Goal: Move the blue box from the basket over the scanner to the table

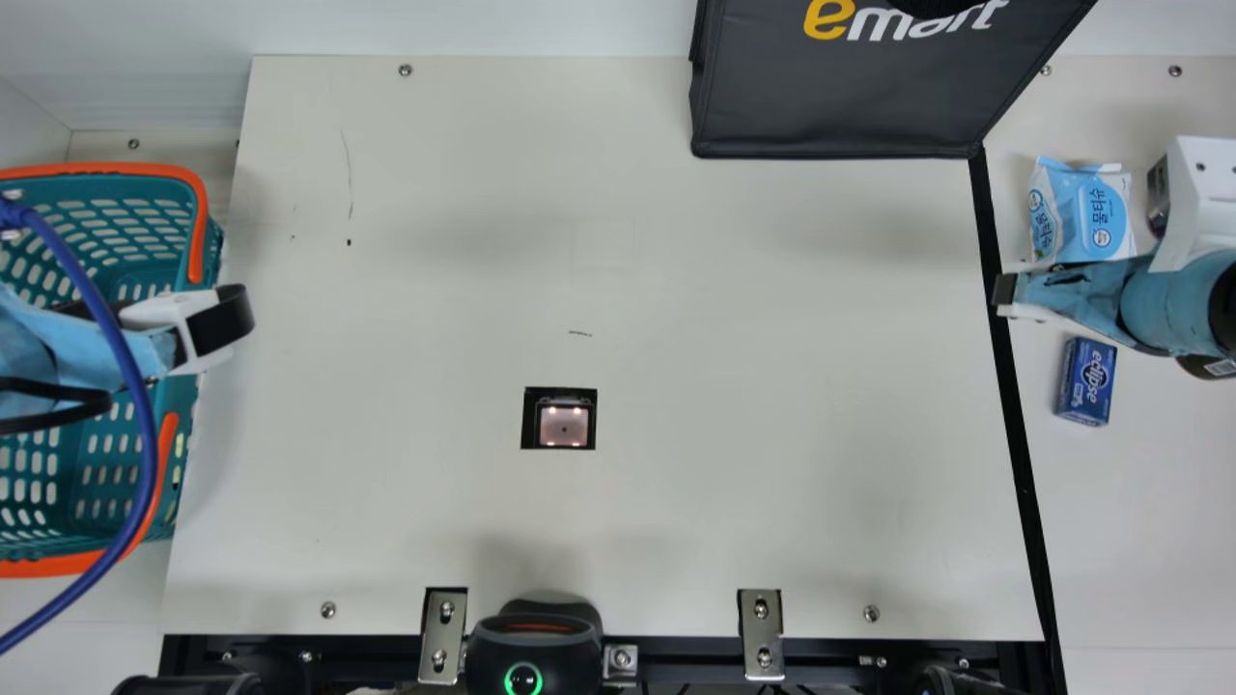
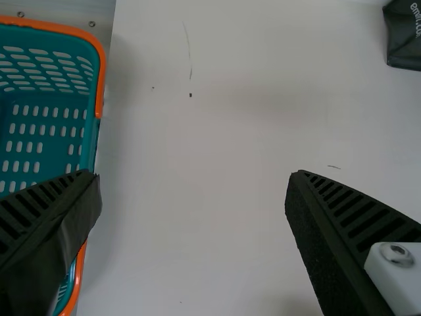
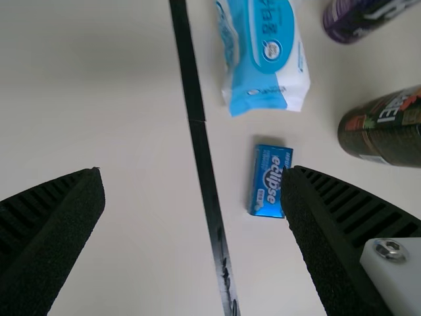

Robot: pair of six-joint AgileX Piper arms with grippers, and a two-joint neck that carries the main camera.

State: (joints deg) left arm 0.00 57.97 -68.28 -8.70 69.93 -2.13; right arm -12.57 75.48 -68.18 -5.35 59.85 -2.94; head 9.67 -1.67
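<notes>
At the near edge of the surface point(image 1: 753, 463) is a black device with a green ring point(image 1: 533, 642). Farther in is the lit scanner point(image 1: 563, 418). The blue box point(image 1: 1087, 381) lies right of the black strip point(image 1: 1014, 415). Left pincer point(image 1: 232, 314), spread wide, hangs by the teal basket point(image 1: 126, 169); right pincer point(image 1: 1004, 290), also spread, is above the strip. Beyond: wet wipes point(image 1: 1096, 217), then a black bag point(image 1: 840, 97) at the far edge.

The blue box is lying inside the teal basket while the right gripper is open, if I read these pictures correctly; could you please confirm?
Not quite: the main view shows the blue box on the table, to the right of the black strip, not in the basket. The right gripper is indeed open.
</notes>
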